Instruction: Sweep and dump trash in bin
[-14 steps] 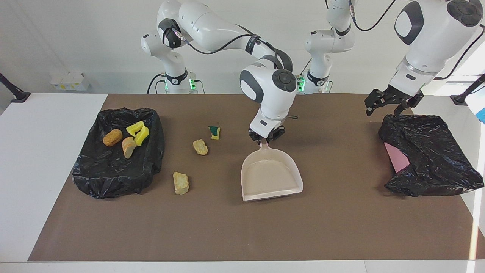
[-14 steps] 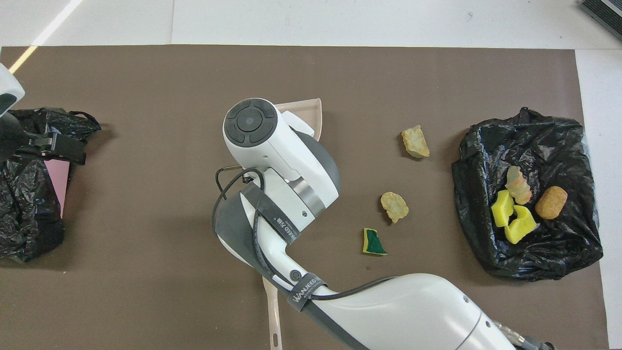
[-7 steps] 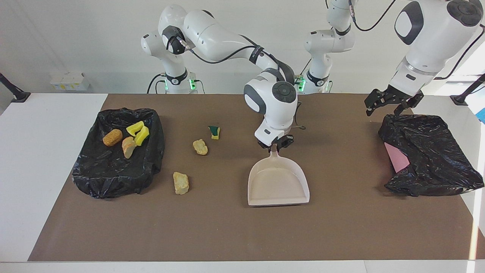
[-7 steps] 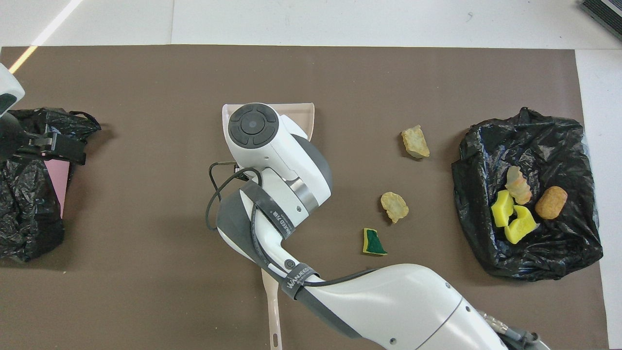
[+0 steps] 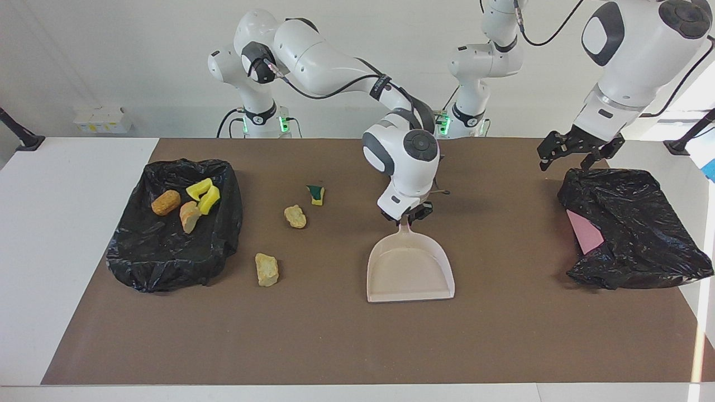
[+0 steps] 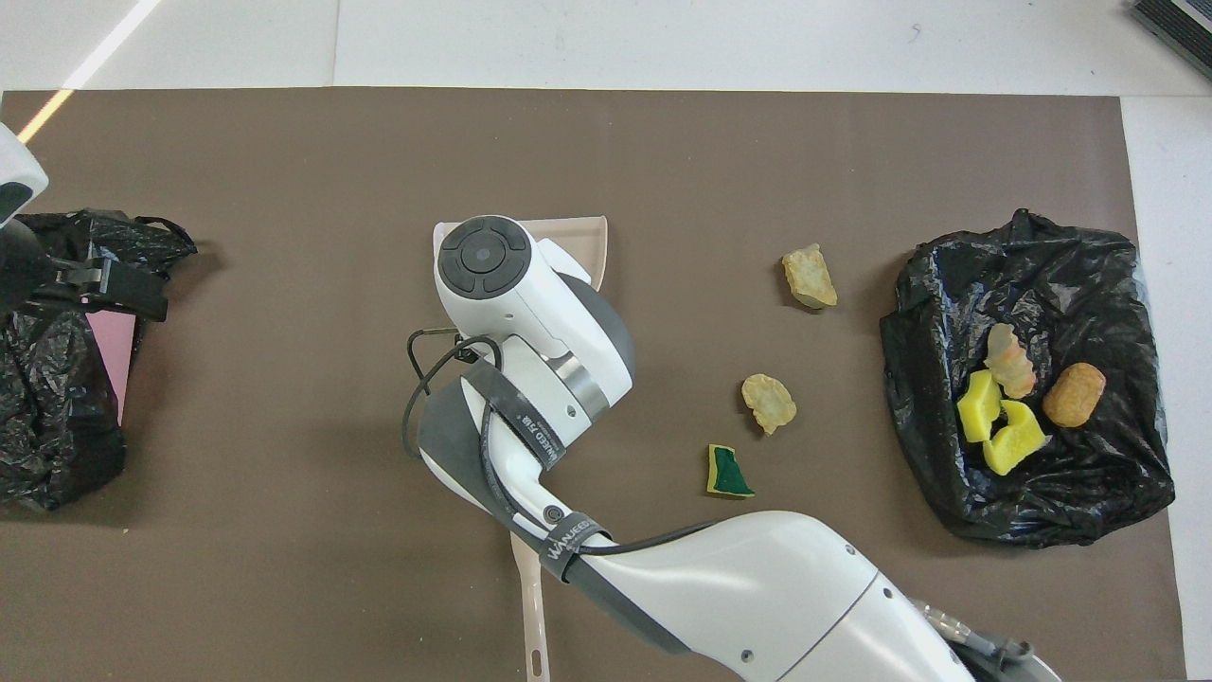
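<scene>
Four scraps binned: orange-brown foam lump, pale tan foam piece and two yellow foam bits lie in the black bag-lined bin at the right arm's end of the counter.
Three scraps loose: green-sided yellow sponge, tan foam chunk and pale yellow foam chunk sit on the counter beside the bin.
Right pincer: clenched on the handle of the beige plastic dustpan (pan empty, flat on the counter).
Left pincer: spread apart, waiting over a second black bag.
Remaining: roughly half, judging by the loose scraps.
</scene>
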